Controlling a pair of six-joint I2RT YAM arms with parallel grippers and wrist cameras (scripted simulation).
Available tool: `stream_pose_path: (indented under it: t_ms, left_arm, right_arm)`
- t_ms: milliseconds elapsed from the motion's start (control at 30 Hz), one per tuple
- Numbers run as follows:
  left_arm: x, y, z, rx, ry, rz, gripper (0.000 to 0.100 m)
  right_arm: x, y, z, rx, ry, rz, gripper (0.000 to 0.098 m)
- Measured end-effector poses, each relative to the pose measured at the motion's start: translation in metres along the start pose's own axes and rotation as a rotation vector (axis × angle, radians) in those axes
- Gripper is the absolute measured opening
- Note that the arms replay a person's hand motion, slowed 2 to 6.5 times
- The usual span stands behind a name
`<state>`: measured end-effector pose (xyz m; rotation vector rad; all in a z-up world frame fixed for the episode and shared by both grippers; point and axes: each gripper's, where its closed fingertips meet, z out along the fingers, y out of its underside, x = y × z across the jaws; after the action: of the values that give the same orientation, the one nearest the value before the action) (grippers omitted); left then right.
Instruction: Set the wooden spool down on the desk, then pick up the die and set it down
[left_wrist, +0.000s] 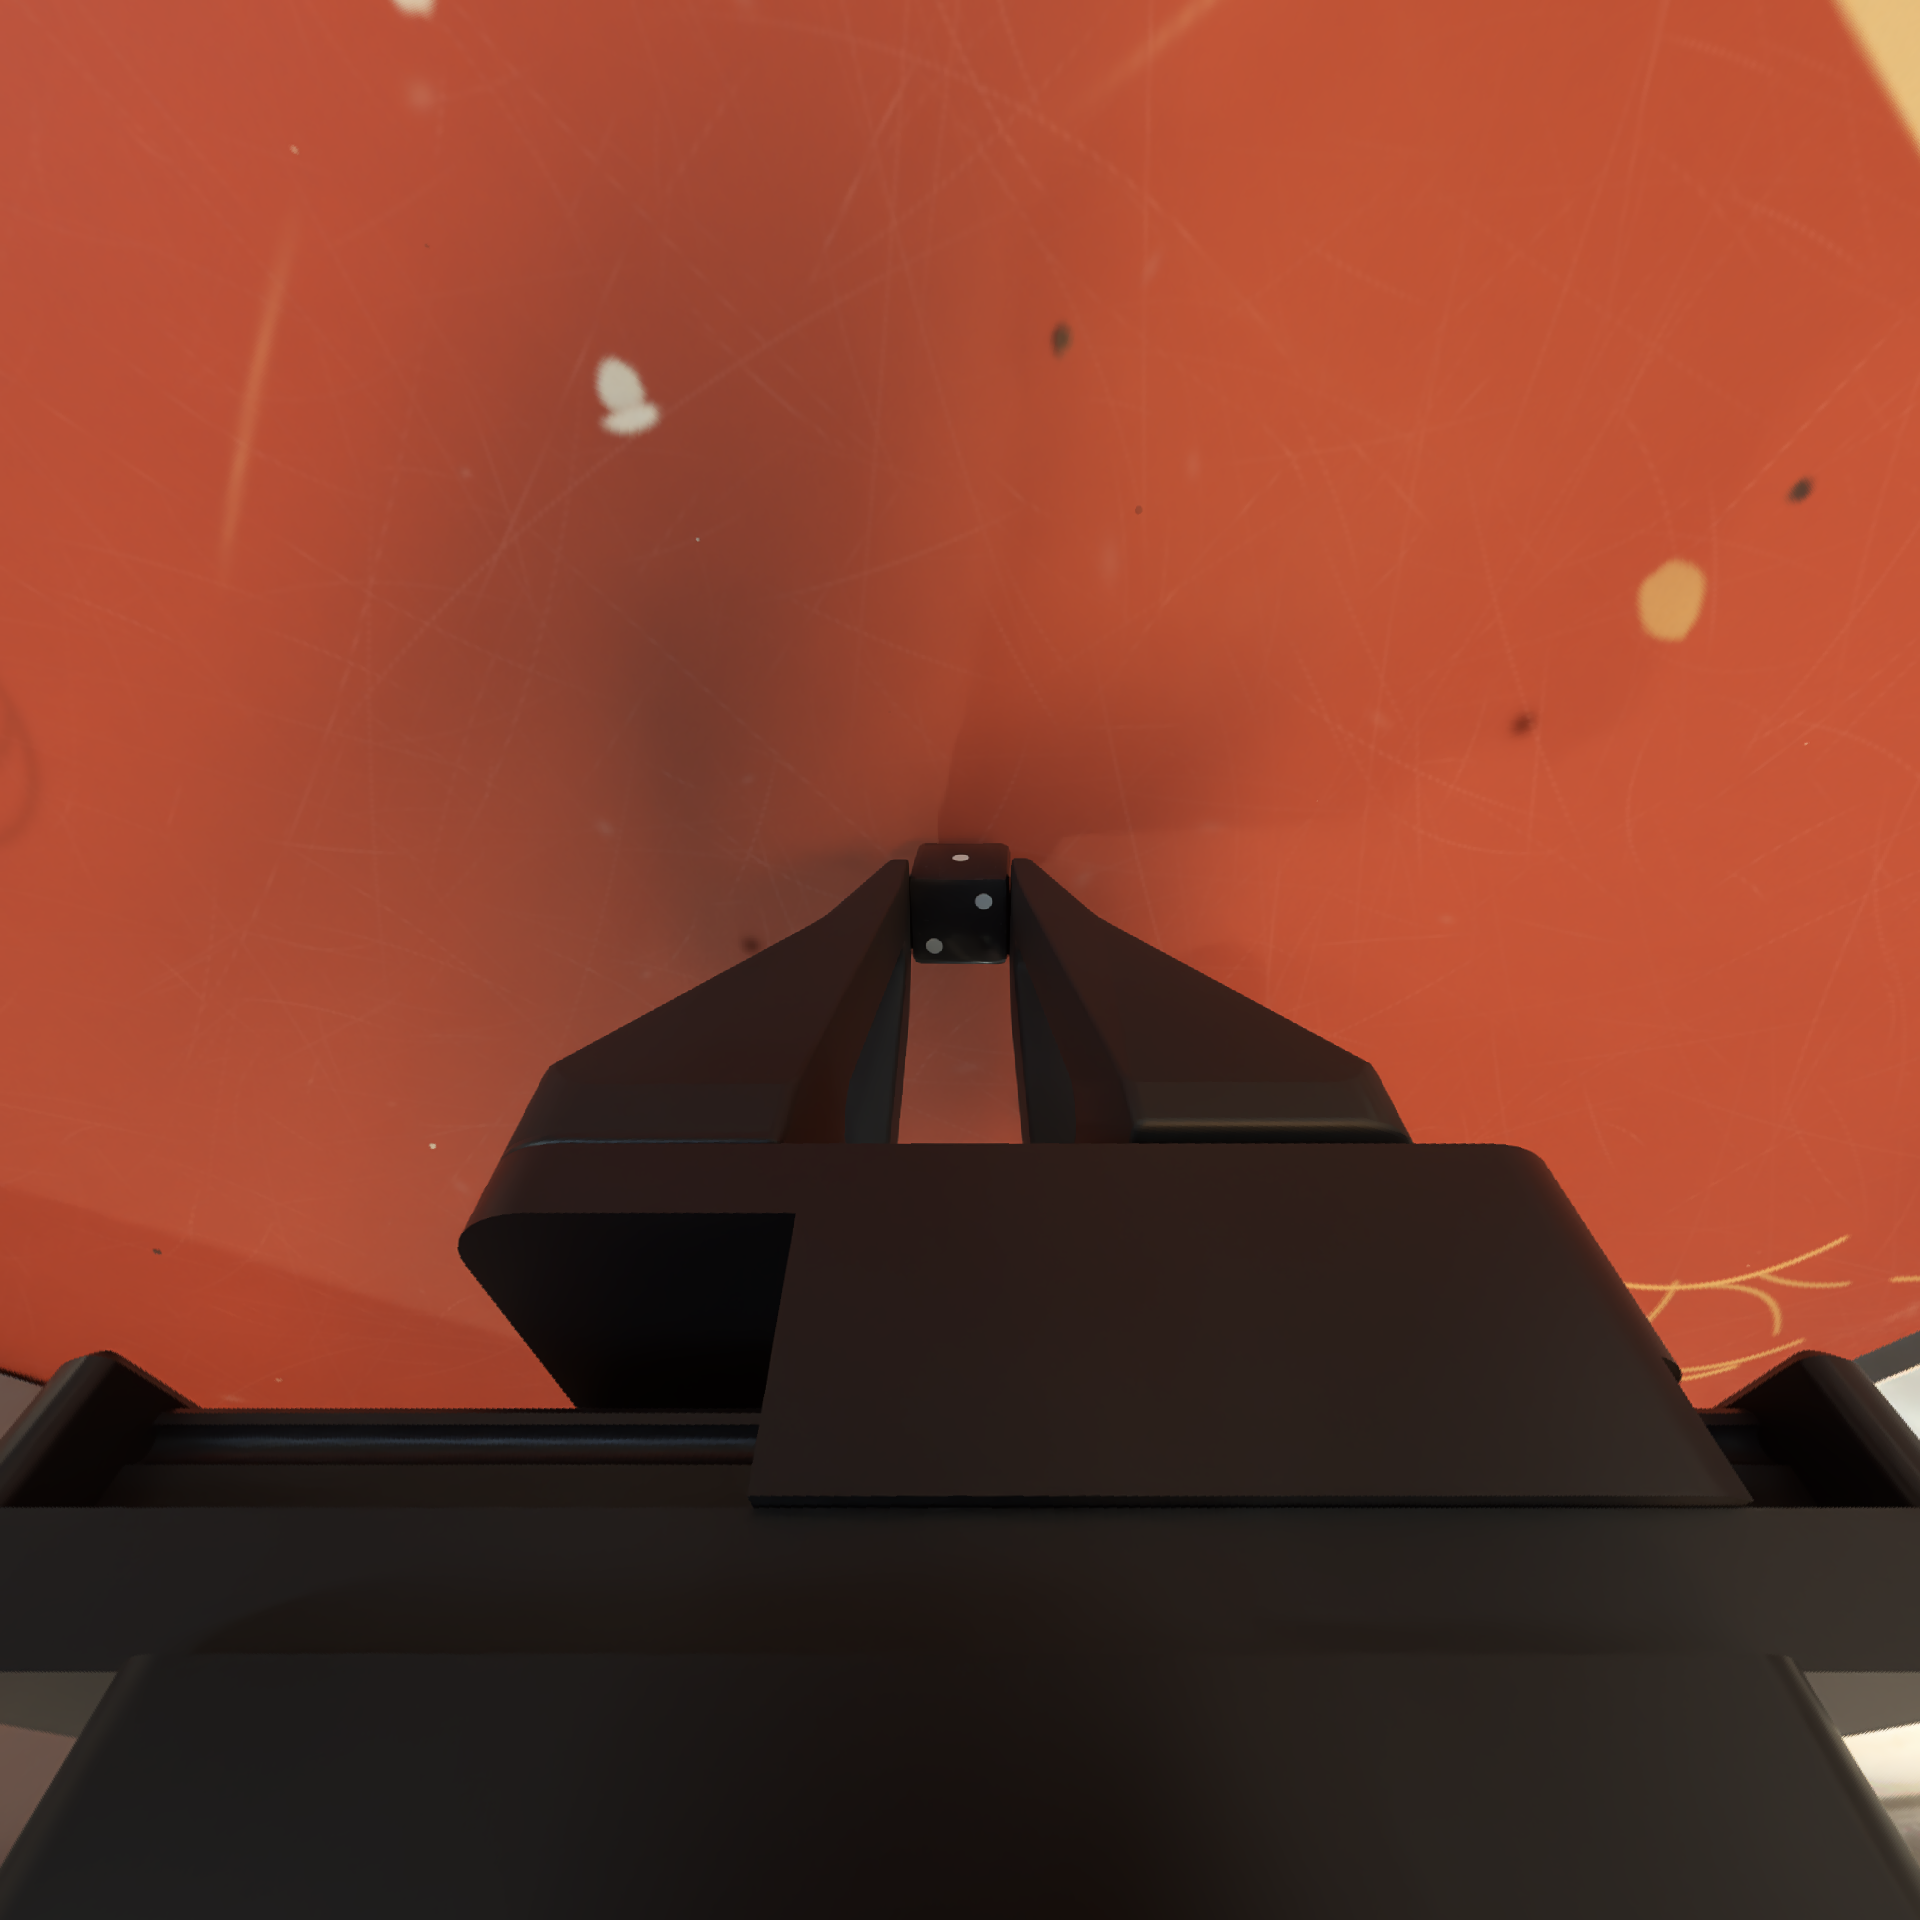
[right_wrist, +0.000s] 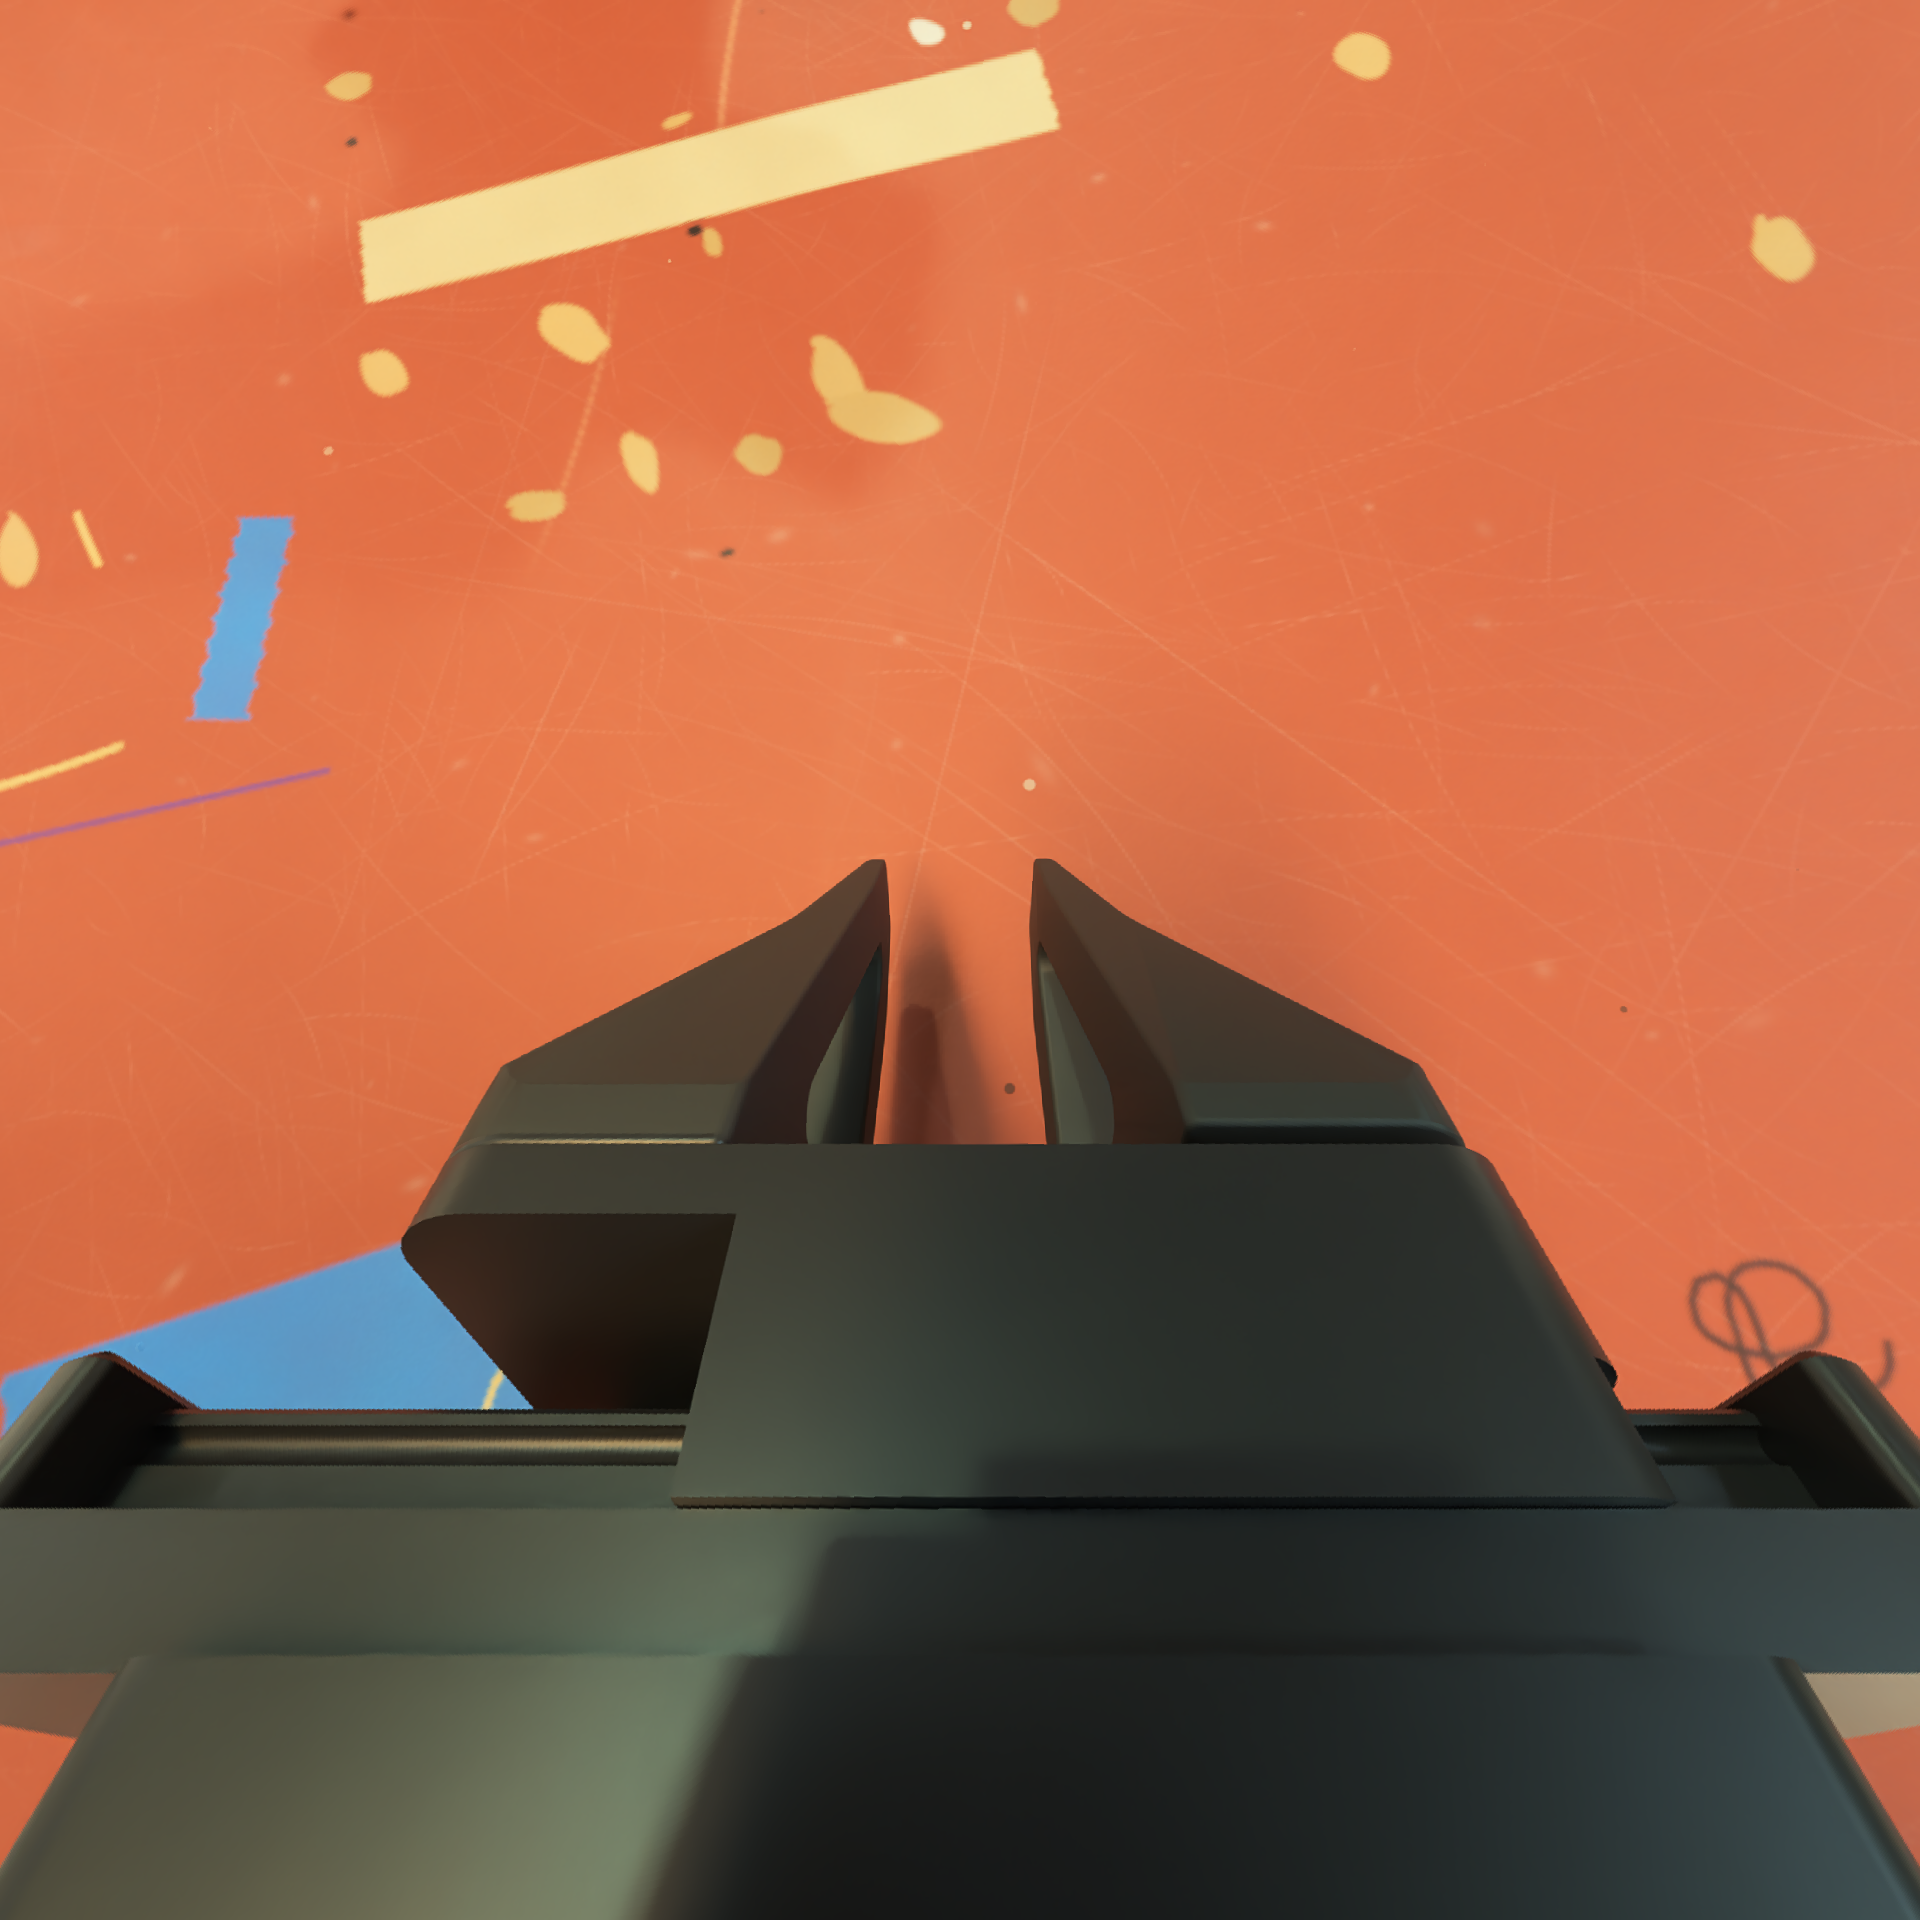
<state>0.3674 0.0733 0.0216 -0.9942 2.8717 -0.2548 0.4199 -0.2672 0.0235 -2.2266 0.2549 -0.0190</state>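
A small black die (left_wrist: 960, 916) with white pips sits between the tips of my left gripper (left_wrist: 960, 871), which is shut on it. The die is close over the scratched orange-red desk (left_wrist: 1351, 416), with dark shadow pooled around the tips; I cannot tell whether it touches the surface. My right gripper (right_wrist: 959, 871) is open with a narrow gap between its fingers and nothing in it, pointing down at the desk (right_wrist: 1351, 623). The wooden spool is in neither view.
The desk bears pale paint spots (left_wrist: 625, 395), a cream strip (right_wrist: 707, 177), a small blue strip (right_wrist: 241, 618) and a blue patch (right_wrist: 312, 1340) at the lower left of the right wrist view. The desk's pale edge (left_wrist: 1886, 62) shows at the top right.
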Motion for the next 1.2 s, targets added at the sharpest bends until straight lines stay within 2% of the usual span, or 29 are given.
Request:
stream_pose_path:
  t_ms: [1200]
  left_arm:
    - [0.0009, 0.0002, 0.0048, -0.012, 0.006, 0.007, 0.016]
  right_arm:
    - [0.0002, 0.0001, 0.0001, 0.000, 0.000, 0.000, 0.0230]
